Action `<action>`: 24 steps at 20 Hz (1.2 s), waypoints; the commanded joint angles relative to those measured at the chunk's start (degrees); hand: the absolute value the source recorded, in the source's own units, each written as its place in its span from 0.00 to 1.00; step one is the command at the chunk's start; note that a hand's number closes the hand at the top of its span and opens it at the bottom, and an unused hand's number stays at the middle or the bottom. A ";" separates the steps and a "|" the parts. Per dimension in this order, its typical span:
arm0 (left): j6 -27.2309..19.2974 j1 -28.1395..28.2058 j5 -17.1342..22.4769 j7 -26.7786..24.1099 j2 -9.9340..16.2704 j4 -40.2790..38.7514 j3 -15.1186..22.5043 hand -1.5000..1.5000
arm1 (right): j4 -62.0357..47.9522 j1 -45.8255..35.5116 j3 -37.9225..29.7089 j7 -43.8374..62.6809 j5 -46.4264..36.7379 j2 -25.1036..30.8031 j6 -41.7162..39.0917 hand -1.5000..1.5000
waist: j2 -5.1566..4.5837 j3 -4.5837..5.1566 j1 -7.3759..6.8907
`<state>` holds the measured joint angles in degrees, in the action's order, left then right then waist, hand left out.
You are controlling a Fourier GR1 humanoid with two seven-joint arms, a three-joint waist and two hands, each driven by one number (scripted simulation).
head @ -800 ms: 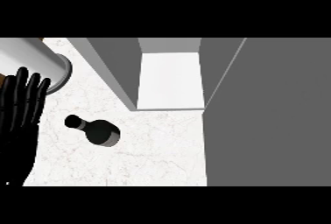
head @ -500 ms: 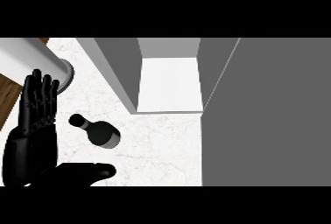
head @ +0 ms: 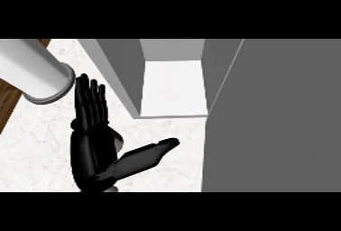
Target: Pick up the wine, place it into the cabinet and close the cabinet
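A: Which step are we on?

B: The pick-up, by our reckoning. Our left hand (head: 93,149) lies flat over the counter (head: 40,135), fingers (head: 90,97) straight and pressed together, and the thumb (head: 149,153) is stretched wide to the side. It holds nothing that we can see.

A: And the wine?

B: We cannot make it out. If it is here, it sits under the palm, in the crook between fingers and thumb; only a grey sliver shows there, and we cannot tell what it is.

A: The cabinet?

B: The cabinet (head: 173,88) stands open on the thumb side of the fingers, with its pale floor bare. Its door (head: 273,117) is swung out past the thumb tip. A white cylinder (head: 33,67) lies just beyond the fingertips, on the other side.

A: What next?

B: We judge that the fingers and thumb must curl round the bottle before we lift it toward that opening, and that they must keep off the cylinder
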<state>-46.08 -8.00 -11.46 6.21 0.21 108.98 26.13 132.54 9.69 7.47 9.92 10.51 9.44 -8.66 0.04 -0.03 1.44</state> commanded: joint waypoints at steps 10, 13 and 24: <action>-22.30 -18.92 -12.97 20.13 -0.21 -9.05 12.08 0.00 | 11.62 -2.07 0.11 14.07 2.34 0.05 2.74 0.00 | 0.14 0.00 -0.97; -19.61 -18.41 -17.37 26.40 -0.20 -4.51 9.26 0.00 | 10.84 -0.92 -1.36 13.30 2.33 -0.08 2.26 0.00 | 0.25 -0.02 -1.34; -17.04 -16.01 -34.89 42.07 -0.21 2.62 7.69 0.00 | 14.60 -5.90 -2.67 20.34 3.02 0.53 5.56 0.00 | 0.38 -0.02 -1.46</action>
<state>-62.66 -23.28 -40.91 41.70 0.07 109.50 35.60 138.52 3.37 6.12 25.09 11.77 9.28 -4.66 0.35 -0.04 -0.09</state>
